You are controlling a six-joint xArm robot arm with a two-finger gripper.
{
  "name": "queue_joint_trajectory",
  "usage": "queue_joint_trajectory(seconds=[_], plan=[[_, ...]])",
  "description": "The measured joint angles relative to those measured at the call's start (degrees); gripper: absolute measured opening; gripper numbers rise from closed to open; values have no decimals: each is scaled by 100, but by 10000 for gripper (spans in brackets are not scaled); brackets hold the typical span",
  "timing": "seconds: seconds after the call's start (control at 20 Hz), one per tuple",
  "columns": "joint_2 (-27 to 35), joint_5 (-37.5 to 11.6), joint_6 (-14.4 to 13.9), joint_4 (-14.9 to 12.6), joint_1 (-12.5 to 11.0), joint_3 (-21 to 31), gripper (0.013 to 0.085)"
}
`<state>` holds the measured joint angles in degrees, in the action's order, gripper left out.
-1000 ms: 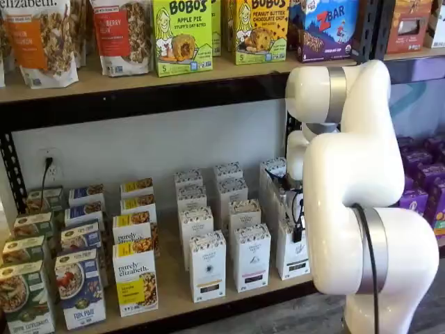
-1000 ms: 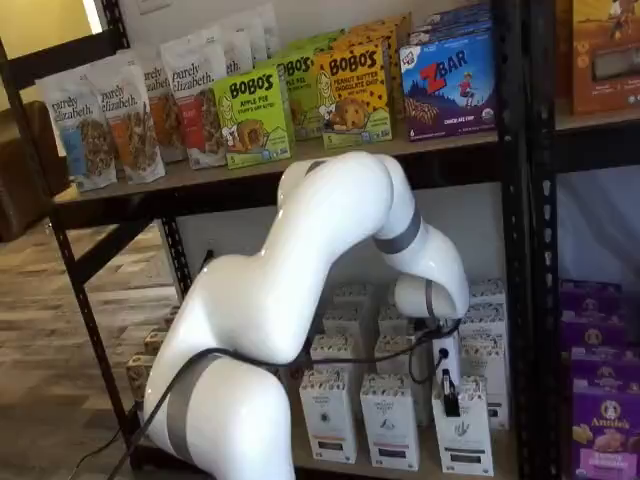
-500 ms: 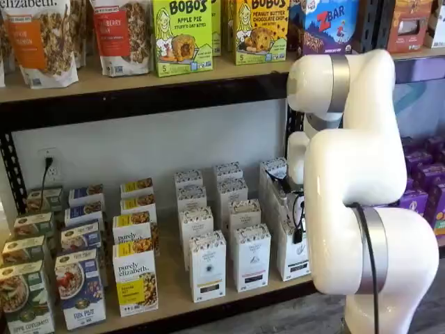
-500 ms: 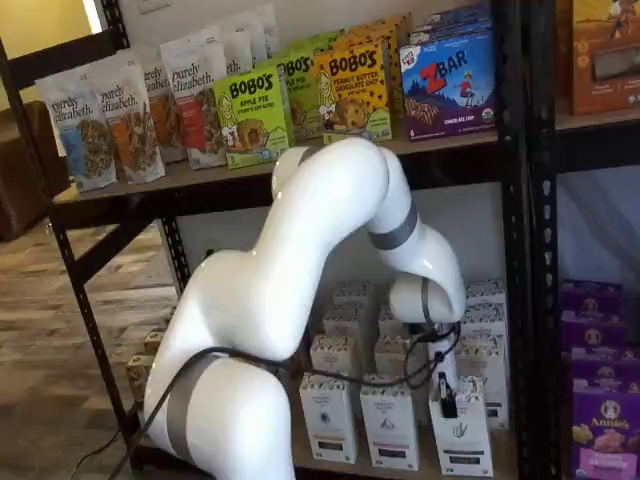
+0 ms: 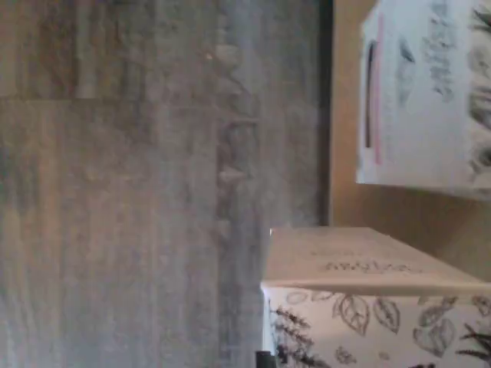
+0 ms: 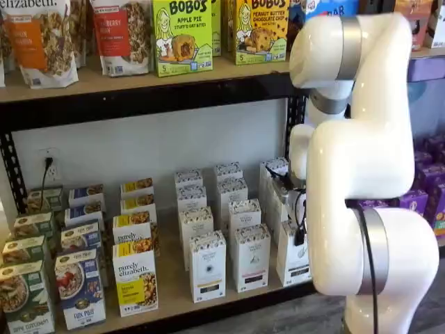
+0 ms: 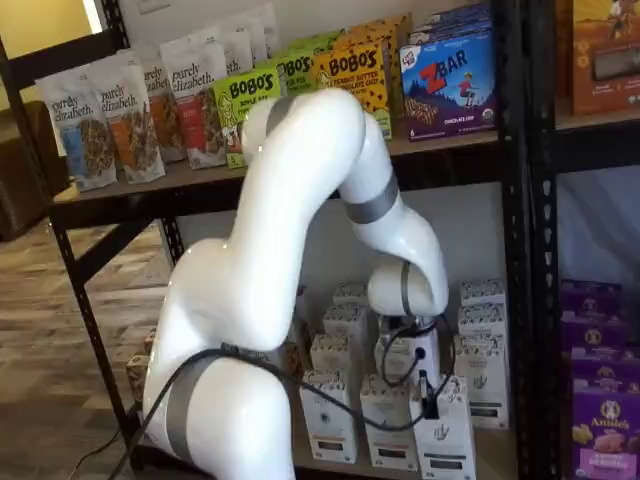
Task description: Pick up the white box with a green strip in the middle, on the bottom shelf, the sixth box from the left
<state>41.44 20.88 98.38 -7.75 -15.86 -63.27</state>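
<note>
The white box (image 7: 446, 445) is held up off the bottom shelf (image 6: 170, 296), at its front right, with a speckled top band and a small dark emblem. My gripper (image 7: 430, 396) is shut on its top; one black finger lies down the box's front. In a shelf view the box (image 6: 290, 261) shows half hidden behind my white arm, with the gripper (image 6: 300, 233) and its cable above it. The wrist view shows the box's leaf-patterned top (image 5: 368, 264) close up, the shelf board's edge (image 5: 345, 153) and the floor beyond. The strip's colour is too small to tell.
Like white cartons (image 6: 207, 268) stand in rows to the left and behind. Colourful purely elizabeth boxes (image 6: 135, 278) fill the shelf's left. The upper shelf holds Bobo's boxes (image 6: 182, 35). A black rack post (image 7: 515, 250) and purple boxes (image 7: 600, 420) are at the right.
The arm's upper joints have risen. The gripper and the white box have shifted together a little outward from the row of cartons, towards the shelf's front edge.
</note>
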Motion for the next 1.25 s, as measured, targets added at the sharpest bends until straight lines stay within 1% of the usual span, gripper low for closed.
queue_joint_trajectory(seconds=[0.05, 0.15, 0.2, 0.25, 0.4, 0.45, 0.6, 0.8, 0.95, 1.1, 1.25], plan=[[-202, -17, -60, -52, 9, 226, 450], [-763, -104, -256, -232, 32, 847, 450], [-1072, -159, -424, -400, 42, 1176, 450], [-1278, -162, -509, -483, 50, 1375, 450], [-2130, 98, -633, -559, 113, 2066, 450], [-2448, 263, -643, -548, 142, 2280, 450], [-3149, 664, -623, -456, 225, 2697, 450], [-4032, 1289, -350, -18, 371, 3064, 450], [-4620, 1583, -297, 156, 487, 3279, 450], [-5159, 1892, -320, 251, 607, 3420, 450], [-5551, 2115, -413, 213, 685, 3494, 450]])
